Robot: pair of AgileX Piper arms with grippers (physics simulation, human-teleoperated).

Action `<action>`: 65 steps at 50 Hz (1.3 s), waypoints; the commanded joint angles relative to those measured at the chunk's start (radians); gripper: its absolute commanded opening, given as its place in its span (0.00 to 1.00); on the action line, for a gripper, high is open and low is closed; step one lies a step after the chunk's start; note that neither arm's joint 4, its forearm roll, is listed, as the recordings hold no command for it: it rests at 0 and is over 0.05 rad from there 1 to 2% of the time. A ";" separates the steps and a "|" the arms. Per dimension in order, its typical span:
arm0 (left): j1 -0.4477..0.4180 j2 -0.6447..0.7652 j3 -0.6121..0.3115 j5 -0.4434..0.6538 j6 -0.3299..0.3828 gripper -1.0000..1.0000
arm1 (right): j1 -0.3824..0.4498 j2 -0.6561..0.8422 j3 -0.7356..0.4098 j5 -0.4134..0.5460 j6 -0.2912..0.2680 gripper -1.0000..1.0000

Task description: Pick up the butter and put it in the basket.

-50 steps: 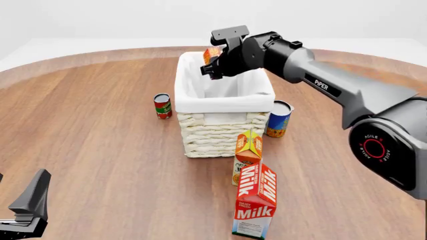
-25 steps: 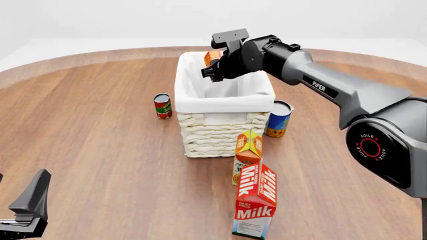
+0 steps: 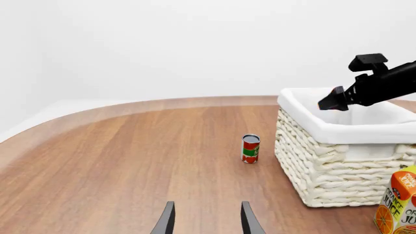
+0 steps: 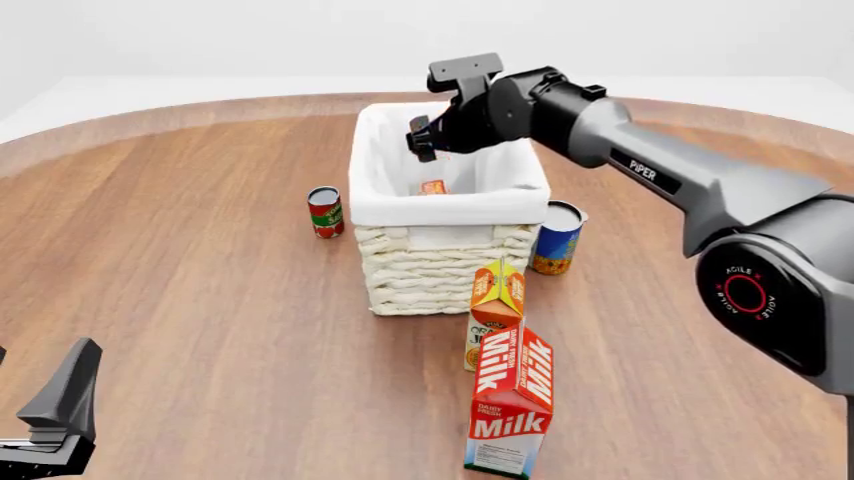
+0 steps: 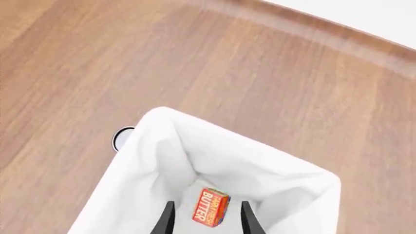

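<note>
The small red-orange butter box (image 5: 211,207) is inside the large white-lined basket (image 5: 153,161), untouched between the right end effector (image 5: 205,222)'s spread dark fingers (image 5: 166,220). Brown wooden surface (image 5: 260,78) surrounds the basket.

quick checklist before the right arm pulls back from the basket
1. Butter inside the basket: ok.
2. Right gripper open, fingers apart, holding nothing: ok.
3. Butter resting flat on the liner: cannot tell.
4. Right gripper above the basket rim, free to lift: ok.
5. Left gripper open and away from the basket: ok.
6. Juice carton and milk carton upright, outside the basket: ok.
</note>
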State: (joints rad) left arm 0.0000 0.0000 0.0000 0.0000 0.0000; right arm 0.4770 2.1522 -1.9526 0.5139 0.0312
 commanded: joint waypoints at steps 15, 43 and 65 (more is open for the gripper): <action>0.000 0.000 0.000 0.000 0.000 1.00 | -0.005 -0.021 0.004 -0.003 0.002 1.00; 0.000 0.000 0.000 0.000 0.000 1.00 | -0.039 -0.084 0.095 -0.059 -0.015 1.00; 0.000 0.000 0.000 0.000 0.000 1.00 | -0.106 -0.413 0.457 -0.366 -0.148 1.00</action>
State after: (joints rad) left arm 0.0000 0.0000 0.0000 0.0000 0.0000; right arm 0.3802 1.8604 -1.6232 0.2454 -0.0886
